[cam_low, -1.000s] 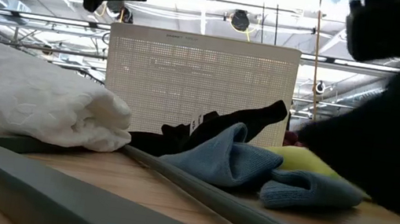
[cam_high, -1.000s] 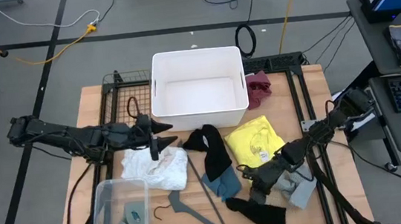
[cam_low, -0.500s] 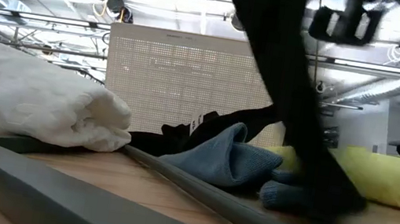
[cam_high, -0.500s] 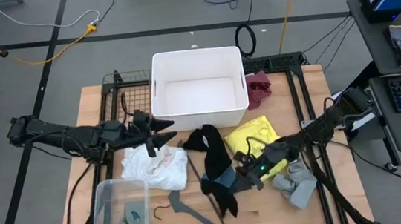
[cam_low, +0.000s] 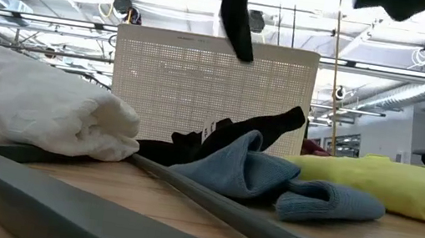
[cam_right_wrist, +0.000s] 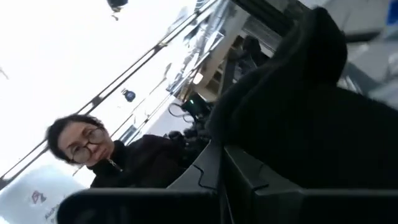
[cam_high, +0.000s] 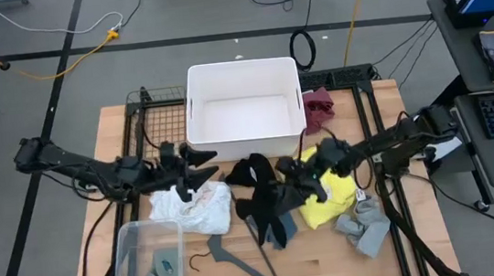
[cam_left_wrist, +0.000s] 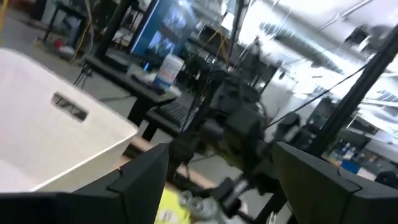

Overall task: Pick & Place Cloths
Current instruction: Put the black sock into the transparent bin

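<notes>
Right gripper (cam_high: 300, 186), clamped on the black cloth (cam_high: 268, 211), has lifted it off the table's front edge toward the white bin (cam_high: 242, 74), so the drop seems near, while the open left gripper (cam_high: 196, 164) hovers over the white cloth (cam_high: 194, 206).

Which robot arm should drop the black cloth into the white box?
The right. Its gripper already holds the black cloth lifted off the table, close to the white box. The left gripper is open and empty, hovering above the white cloth.
</notes>
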Robot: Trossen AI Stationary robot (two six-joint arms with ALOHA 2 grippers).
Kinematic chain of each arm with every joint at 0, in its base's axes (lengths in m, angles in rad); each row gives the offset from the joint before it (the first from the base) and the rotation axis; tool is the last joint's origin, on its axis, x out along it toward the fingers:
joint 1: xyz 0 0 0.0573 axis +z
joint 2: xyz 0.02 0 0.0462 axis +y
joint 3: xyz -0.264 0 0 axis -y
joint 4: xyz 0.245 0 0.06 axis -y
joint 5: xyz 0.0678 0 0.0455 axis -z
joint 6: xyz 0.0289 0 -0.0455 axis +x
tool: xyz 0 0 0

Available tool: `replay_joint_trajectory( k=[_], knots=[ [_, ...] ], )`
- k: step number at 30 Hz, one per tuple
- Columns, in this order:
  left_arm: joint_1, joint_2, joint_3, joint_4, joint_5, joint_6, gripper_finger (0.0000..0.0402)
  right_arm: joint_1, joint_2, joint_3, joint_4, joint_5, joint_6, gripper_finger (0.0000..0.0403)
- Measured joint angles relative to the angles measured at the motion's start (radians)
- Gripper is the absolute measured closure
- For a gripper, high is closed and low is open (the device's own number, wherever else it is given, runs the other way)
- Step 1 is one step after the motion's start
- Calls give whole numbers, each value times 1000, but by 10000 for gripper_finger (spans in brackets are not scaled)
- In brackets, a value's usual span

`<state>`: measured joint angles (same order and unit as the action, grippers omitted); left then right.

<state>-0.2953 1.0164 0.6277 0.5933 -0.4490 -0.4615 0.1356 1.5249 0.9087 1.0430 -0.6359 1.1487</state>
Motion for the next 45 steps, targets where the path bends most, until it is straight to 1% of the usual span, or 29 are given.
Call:
replay_joint_trajectory(
  k=[4, 6, 11, 15, 19, 22, 26, 33, 38, 41, 45],
  knots=[
    [-28, 85, 39, 60, -39, 48, 107, -76, 0, 59, 0, -91, 6, 403],
    [-36, 122, 79, 64, -57, 86, 107, -114, 0, 79, -1, -120, 7, 403],
    [-54, 200, 198, 62, -56, 231, 107, -192, 0, 122, -2, -178, 17, 403],
    [-63, 234, 283, 11, -49, 301, 108, -228, 0, 155, -2, -232, 16, 403],
    [-71, 253, 345, -75, -38, 302, 108, -252, 0, 191, -4, -265, 15, 403],
    [-76, 270, 374, -97, -34, 303, 108, -268, 0, 212, -8, -288, 14, 403],
    [-73, 293, 392, -94, -73, 302, 108, -281, 0, 228, -27, -314, 8, 403],
    [-68, 331, 393, -86, -191, 299, 108, -280, 0, 231, -96, -340, -40, 403],
    [-55, 356, 393, -81, -216, 294, 108, -287, 0, 231, -114, -341, -69, 403],
    [-52, 374, 393, -67, -219, 259, 107, -292, 0, 231, -115, -352, -77, 403],
    [-52, 372, 393, -64, -188, 247, 107, -299, 0, 231, -119, -364, -88, 403]
  ],
)
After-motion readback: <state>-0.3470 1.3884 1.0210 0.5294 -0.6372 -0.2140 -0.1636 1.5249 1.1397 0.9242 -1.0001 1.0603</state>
